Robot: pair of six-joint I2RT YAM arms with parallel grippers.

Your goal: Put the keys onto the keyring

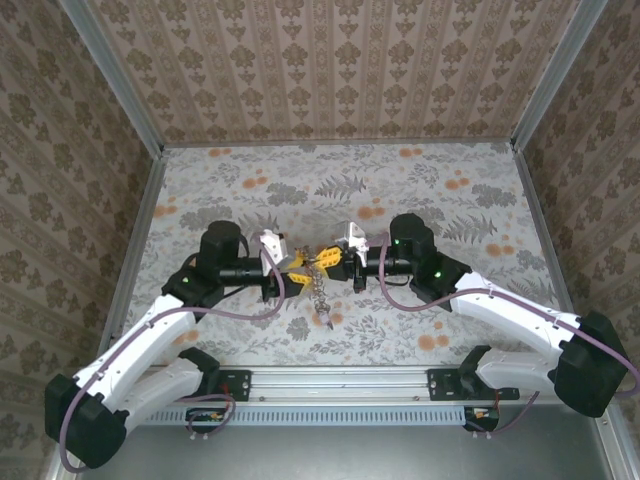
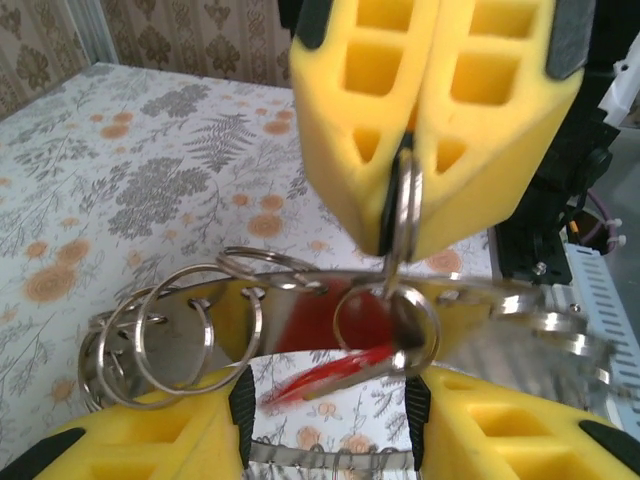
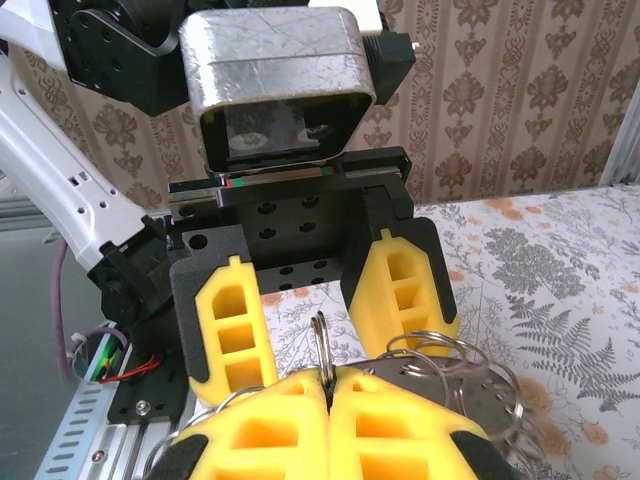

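Keyring (image 1: 320, 290) hangs above the table (image 1: 462, 336), one ring (image 2: 405, 205) of it pinched on edge by the fully closed right gripper (image 3: 328, 385). Left gripper (image 2: 330, 400) stands partly open, a blurred red key (image 2: 315, 383) in the gap of its jaws. I think it must grip the key squarely before threading.

finger pads (image 2: 325, 160): yellow plastic, matt, fine-grained | split rings (image 2: 150, 335): polished metal, bright, mirror-like | key head (image 2: 335, 373): red plastic, glossy | table cover (image 2: 130, 170): printed flowers, matt, smooth | camera housing (image 3: 275, 70): grey, dull sheen, creased
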